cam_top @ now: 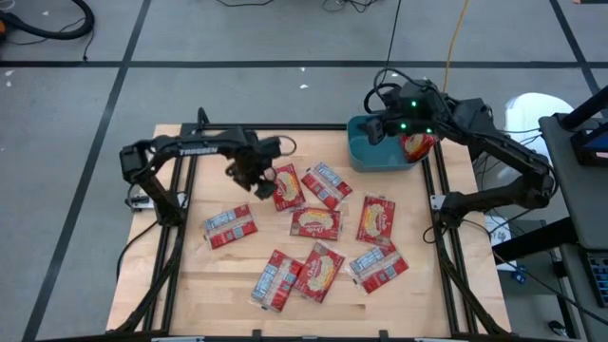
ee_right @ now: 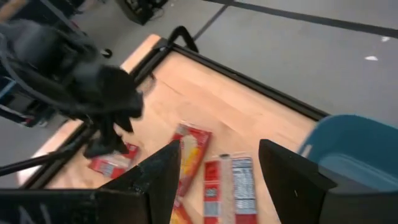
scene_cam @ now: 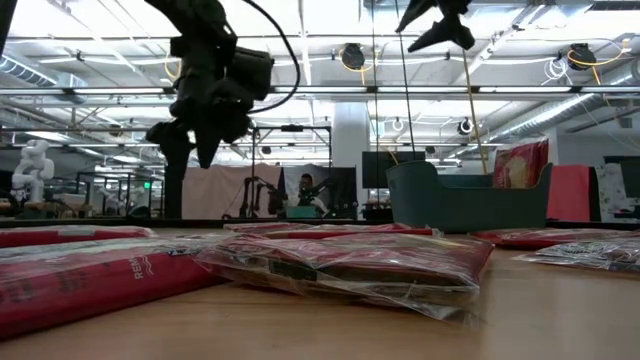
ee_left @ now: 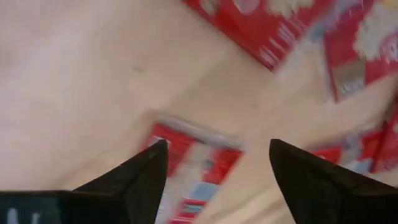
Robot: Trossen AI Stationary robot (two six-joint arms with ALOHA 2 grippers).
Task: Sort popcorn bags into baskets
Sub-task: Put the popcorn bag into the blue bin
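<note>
The left gripper (cam_top: 255, 177), dark fingers spread and empty, hangs over flat, glossy red bags (cam_top: 315, 222) scattered on the pale wooden table (cam_top: 204, 275), while the right gripper (cam_top: 375, 128), also parted, hovers above the smooth teal bin (cam_top: 366, 152) at the far right.

Two matte-black jointed arms, white lettering on the left arm (cam_top: 195, 149), green lights glowing on the right arm's wrist (cam_top: 410, 104), looping black cables, pointed dark fingers (ee_left: 140, 180)
</note>
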